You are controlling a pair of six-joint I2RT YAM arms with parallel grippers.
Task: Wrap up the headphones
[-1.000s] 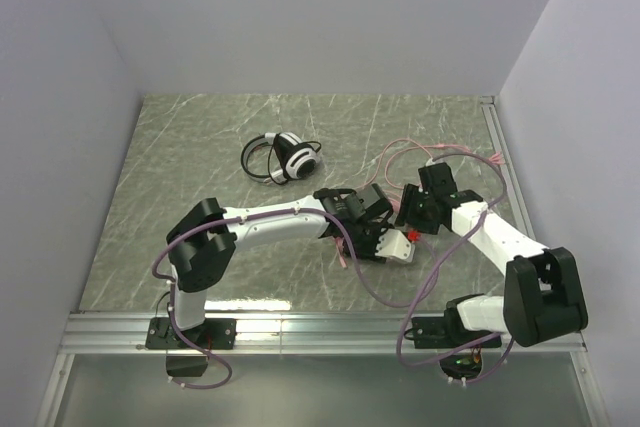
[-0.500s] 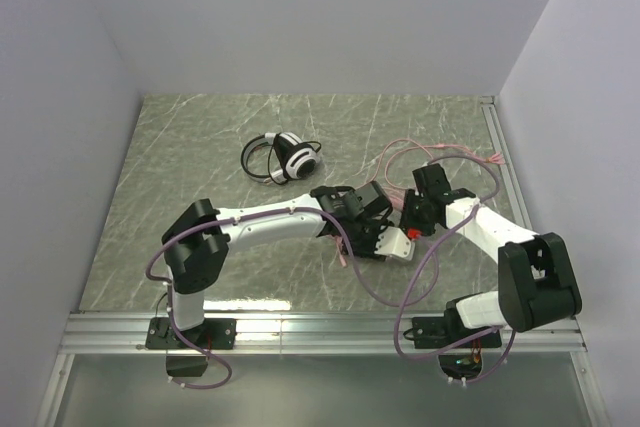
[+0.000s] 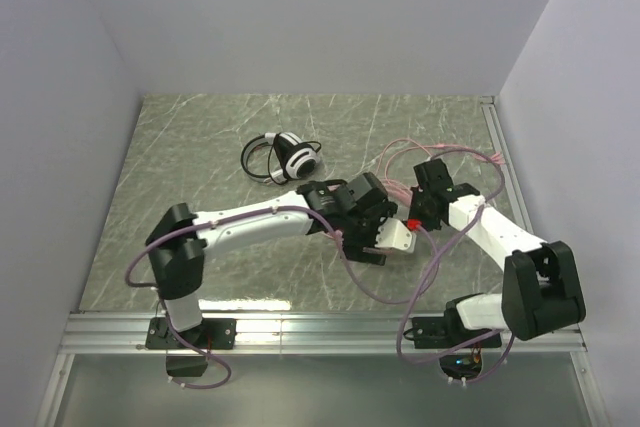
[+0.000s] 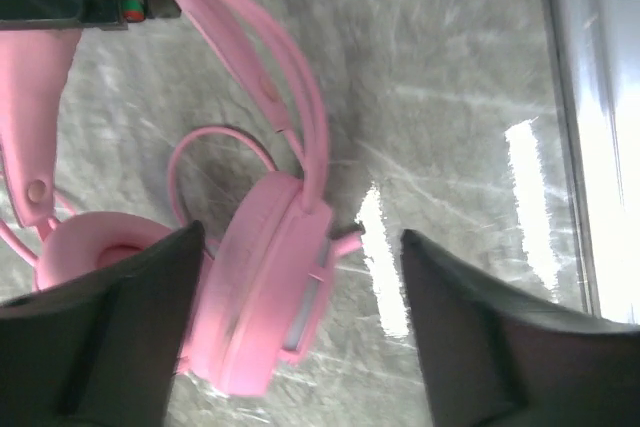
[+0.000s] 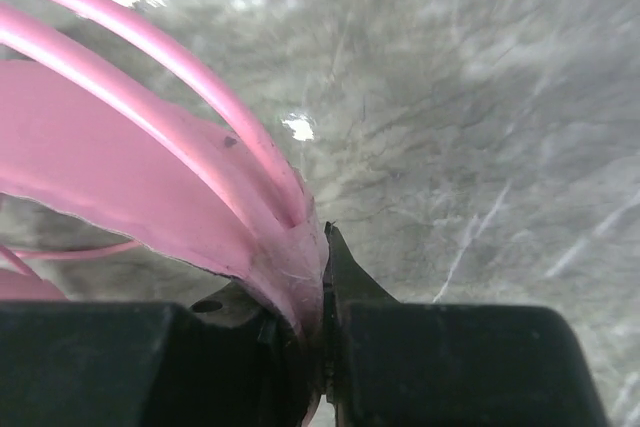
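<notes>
**Grip passed rightward**

The left pincer [image 4: 300,327] has been spread apart above the pink plastic over-ear headset [image 4: 255,287], near the middle of the grey marbled tabletop [image 3: 180,147]. The right pincer [image 5: 325,287] has been clamped on its headband [image 5: 120,177]. Its pink cable [image 3: 455,154] is judged still unwrapped.

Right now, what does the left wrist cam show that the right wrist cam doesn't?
Left wrist only: both ear cups of the pink headset, the table's metal edge rail, and the left gripper open with one ear cup between its fingers.

Right wrist only: the pinch point up close, with the right gripper shut on the headband.

Both: the pink headband arcs and the marbled table.
</notes>
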